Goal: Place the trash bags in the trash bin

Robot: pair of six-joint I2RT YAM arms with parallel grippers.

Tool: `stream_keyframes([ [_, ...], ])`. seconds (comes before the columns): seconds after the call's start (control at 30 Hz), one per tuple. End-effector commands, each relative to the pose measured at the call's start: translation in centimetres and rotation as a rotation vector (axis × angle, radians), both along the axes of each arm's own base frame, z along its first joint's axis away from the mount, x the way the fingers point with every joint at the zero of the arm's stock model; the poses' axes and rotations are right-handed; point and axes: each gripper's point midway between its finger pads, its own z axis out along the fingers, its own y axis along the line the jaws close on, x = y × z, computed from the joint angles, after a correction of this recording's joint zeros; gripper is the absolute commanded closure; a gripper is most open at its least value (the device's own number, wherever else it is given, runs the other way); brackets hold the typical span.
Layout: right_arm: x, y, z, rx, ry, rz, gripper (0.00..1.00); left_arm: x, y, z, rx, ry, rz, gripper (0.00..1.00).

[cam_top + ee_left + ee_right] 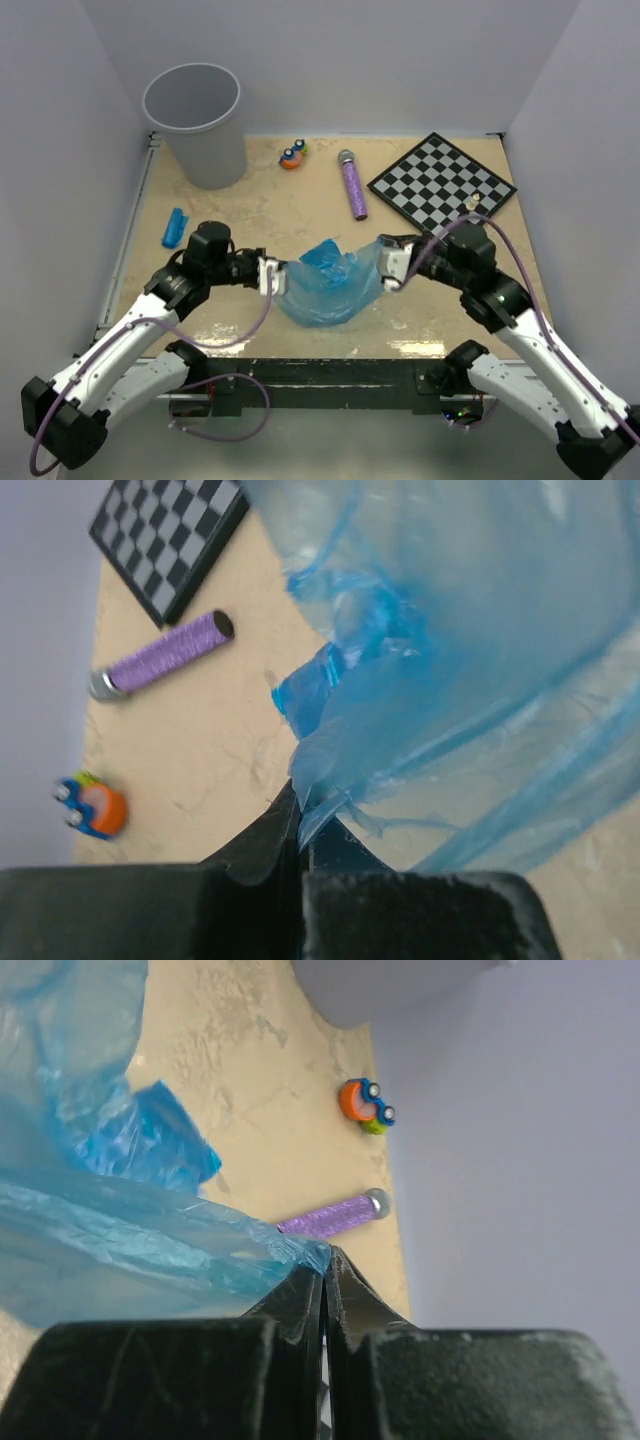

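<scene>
Stretching a floppy blue trash bag (330, 282) between them, the left gripper (272, 277) and right gripper (392, 265) are each pinching an edge, jaws clamped on the film, likely to carry it spread. It's sagging well short of the grey trash bin (195, 120); a rolled bag (174, 228) is lying nearer the bin.

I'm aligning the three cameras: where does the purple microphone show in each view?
Top external: purple microphone upper middle, left of the chessboard.
Left wrist: microphone upper left, below the chessboard.
Right wrist: microphone centre, beyond the trash bag.
Shared landmark: orange-and-blue toy, in all three.
</scene>
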Motion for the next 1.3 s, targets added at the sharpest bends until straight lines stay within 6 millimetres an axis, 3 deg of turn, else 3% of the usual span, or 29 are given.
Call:
stream_keyframes([
  [0.0,4.9,2.5,-0.1,0.202,0.270,-0.188,1.00,4.6,-1.1,2.6,-0.218,0.368,0.396,1.00],
  [0.1,9.2,3.4,-0.1,0.277,0.346,-0.316,1.00,8.0,-1.0,3.4,-0.308,0.517,0.573,1.00],
  [0.13,10.7,3.5,0.8,0.309,0.347,-0.344,1.00,9.6,-0.5,3.8,-0.344,0.549,0.649,1.00],
  [0.2,14.4,2.4,2.3,0.388,0.358,-0.425,1.00,13.2,1.6,4.5,-0.416,0.581,0.831,1.00],
  [0.27,18.8,-0.1,4.0,0.474,0.337,-0.541,1.00,17.1,5.0,5.6,-0.483,0.574,1.014,1.00],
  [0.33,22.4,-1.5,6.9,0.549,0.264,-0.619,1.00,20.2,6.1,8.6,-0.544,0.501,1.057,1.00],
  [0.43,27.4,-1.1,10.5,0.595,0.185,-0.657,1.00,24.7,5.8,14.8,-0.656,0.361,1.032,1.00],
  [0.47,28.7,-0.8,12.9,0.623,0.150,-0.651,1.00,26.2,5.4,18.3,-0.701,0.291,0.990,1.00],
  [0.53,31.8,-0.2,18.8,0.718,0.054,-0.642,1.00,28.7,5.1,23.4,-0.761,0.167,0.950,1.00],
  [0.6,31.8,-0.9,27.3,0.875,-0.099,-0.610,1.00,30.3,5.4,29.8,-0.860,0.021,0.917,1.00],
  [0.63,30.9,-1.2,31.2,0.950,-0.181,-0.569,1.00,30.5,5.7,34.2,-0.938,-0.088,0.883,1.00],
  [0.7,26.9,-2.4,39.2,1.109,-0.371,-0.467,1.00,29.5,6.5,41.8,-1.071,-0.287,0.804,1.00],
  [0.73,24.1,-2.6,42.6,1.166,-0.468,-0.383,1.00,28.0,6.8,45.7,-1.147,-0.390,0.748,1.00],
  [0.8,17.9,-2.7,47.1,1.222,-0.652,-0.236,1.00,23.9,6.8,51.5,-1.244,-0.586,0.598,1.00],
  [0.87,12.0,-2.8,48.9,1.230,-0.822,-0.136,1.00,19.0,5.8,54.6,-1.242,-0.796,0.471,1.00],
  [0.9,10.5,-2.3,48.5,1.189,-0.881,-0.121,1.00,17.7,4.7,54.5,-1.204,-0.890,0.439,1.00],
  [0.93,9.4,-1.5,47.4,1.147,-0.905,-0.112,1.00,14.2,3.6,55.0,-1.197,-0.975,0.385,1.00],
  [0.97,8.8,-0.7,45.9,1.090,-0.915,-0.111,1.00,13.0,2.7,53.4,-1.161,-1.049,0.361,1.00],
  [1.0,8.9,0.4,43.2,1.016,-0.886,-0.112,1.00,10.2,2.2,52.4,-1.168,-1.124,0.313,1.00],
  [1.03,9.0,1.2,40.6,0.940,-0.853,-0.119,1.00,10.1,0.3,48.7,-1.078,-1.133,0.274,0.98],
  [1.1,11.0,2.9,31.1,0.735,-0.680,-0.161,1.00,8.9,-3.1,40.1,-0.870,-1.109,0.166,0.93],
  [1.13,12.0,3.1,25.9,0.635,-0.585,-0.198,1.00,9.1,-5.0,33.7,-0.740,-1.025,0.114,0.92],
  [1.17,13.7,3.1,18.3,0.507,-0.433,-0.266,1.00,8.9,-6.2,26.8,-0.598,-0.906,0.069,1.00],
  [1.2,14.1,3.0,11.3,0.373,-0.291,-0.297,1.00,8.2,-7.0,19.8,-0.433,-0.795,-0.009,1.00],
  [1.23,13.5,2.7,1.9,0.144,-0.107,-0.289,1.00,6.5,-7.1,10.4,-0.195,-0.631,-0.132,1.00],
  [1.27,10.9,1.3,-7.2,-0.102,0.093,-0.256,1.00,4.4,-5.7,2.9,0.032,-0.488,-0.235,1.00],
])
